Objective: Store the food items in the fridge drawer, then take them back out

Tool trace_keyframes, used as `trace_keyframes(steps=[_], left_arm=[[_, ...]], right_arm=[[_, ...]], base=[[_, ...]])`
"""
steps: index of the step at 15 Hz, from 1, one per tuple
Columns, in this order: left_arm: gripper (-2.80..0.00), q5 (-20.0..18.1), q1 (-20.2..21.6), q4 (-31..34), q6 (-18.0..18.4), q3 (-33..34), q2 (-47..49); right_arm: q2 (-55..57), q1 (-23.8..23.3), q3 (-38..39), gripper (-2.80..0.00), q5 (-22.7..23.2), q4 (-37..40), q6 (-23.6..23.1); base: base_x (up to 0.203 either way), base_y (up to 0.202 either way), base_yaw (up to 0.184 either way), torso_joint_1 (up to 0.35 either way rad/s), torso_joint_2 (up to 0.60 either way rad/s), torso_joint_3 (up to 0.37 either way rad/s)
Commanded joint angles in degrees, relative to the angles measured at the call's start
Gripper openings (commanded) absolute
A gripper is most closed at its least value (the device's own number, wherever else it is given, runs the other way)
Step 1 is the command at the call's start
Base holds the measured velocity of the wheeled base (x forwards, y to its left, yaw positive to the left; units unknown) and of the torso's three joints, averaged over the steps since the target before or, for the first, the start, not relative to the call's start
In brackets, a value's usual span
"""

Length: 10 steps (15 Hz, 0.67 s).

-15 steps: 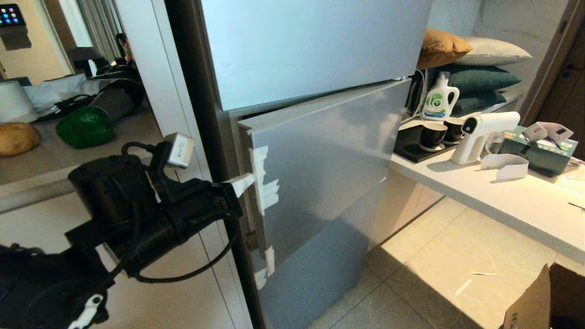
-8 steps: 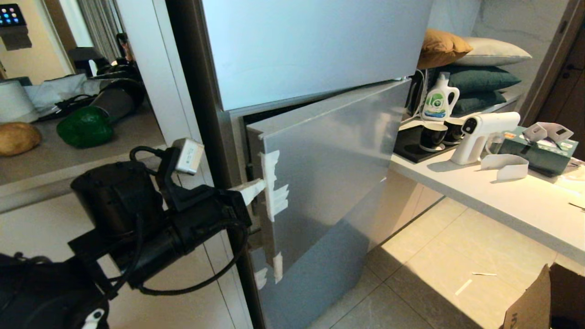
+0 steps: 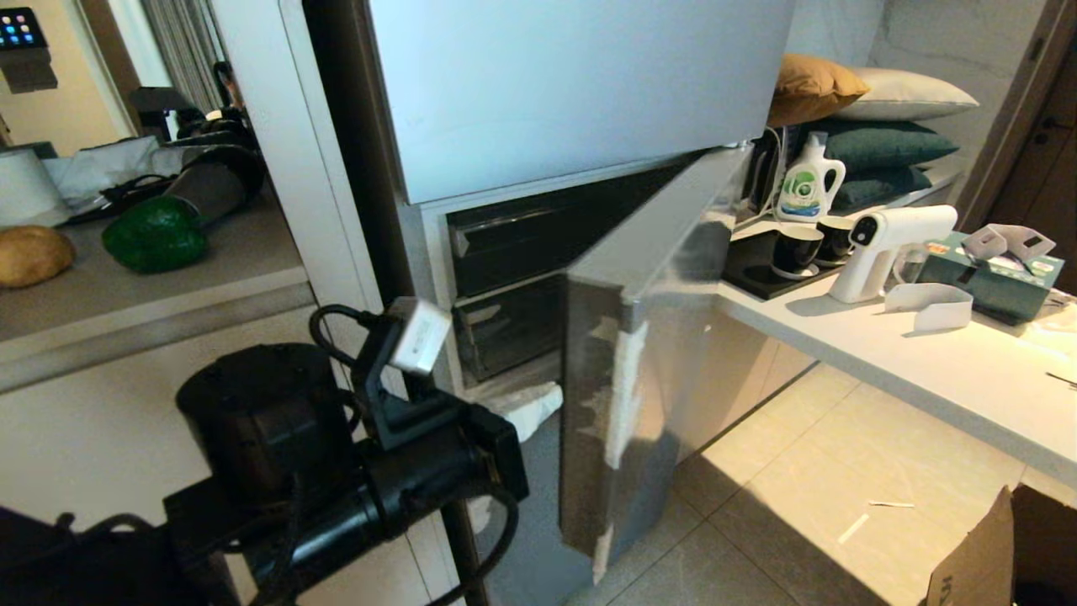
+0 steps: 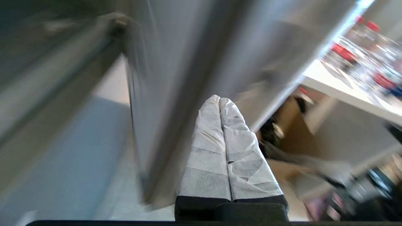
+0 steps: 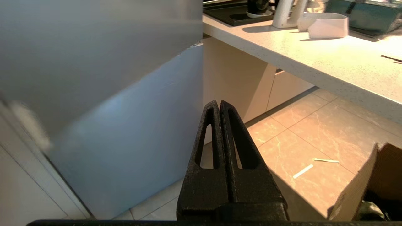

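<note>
Door [image 3: 639, 353] half open; left gripper [image 3: 526, 408] jaws pressed together, empty, behind door edge. Push wider, clear drawer [image 3: 505, 324]. Right gripper [image 5: 220, 108] jaws together, idle.

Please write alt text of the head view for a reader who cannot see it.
The fridge's middle door stands swung open, showing dark compartments, with the left gripper, fingers together, beside its edge. A green pepper and a potato lie on the counter at left.

Dim warm light, blurred left-wrist view
</note>
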<state>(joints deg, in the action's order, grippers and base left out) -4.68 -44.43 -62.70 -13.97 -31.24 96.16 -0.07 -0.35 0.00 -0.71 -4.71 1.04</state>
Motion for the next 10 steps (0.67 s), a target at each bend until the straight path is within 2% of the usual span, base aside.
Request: trace_keyframes(steps=[1,3,5,8,10], left_arm=[[-2.80,0.1,-3.1,-0.3,-0.1,-0.2,0.5],[-2.80,0.3,-7.5,-0.3,-0.1,-0.5,0.6],[-2.80,4.6,-8.5,-0.4,0.0,0.1,-0.5],[-2.80,10.8,-4.7,-0.1,0.6,1.5,-9.7],[-2.80,12.8,1.4,2.9,1.1,2.4,-20.2]], right_arm=[[0.0,0.0,1.8,-2.80,0.0,0.0,0.0],[0.0,0.0,1.8,-2.80,0.0,0.0,0.0],[0.0,0.0,1.8,-2.80,0.0,0.0,0.0],[0.0,0.0,1.8,-2.80,0.0,0.0,0.0],[0.0,0.0,1.8,-2.80,0.0,0.0,0.0]], base=[[0.000,0.000,0.000,0.000,0.00,0.000],[0.000,0.000,0.000,0.000,0.00,0.000],[0.000,0.000,0.000,0.000,0.00,0.000],[0.000,0.000,0.000,0.000,0.00,0.000],[0.000,0.000,0.000,0.000,0.00,0.000]])
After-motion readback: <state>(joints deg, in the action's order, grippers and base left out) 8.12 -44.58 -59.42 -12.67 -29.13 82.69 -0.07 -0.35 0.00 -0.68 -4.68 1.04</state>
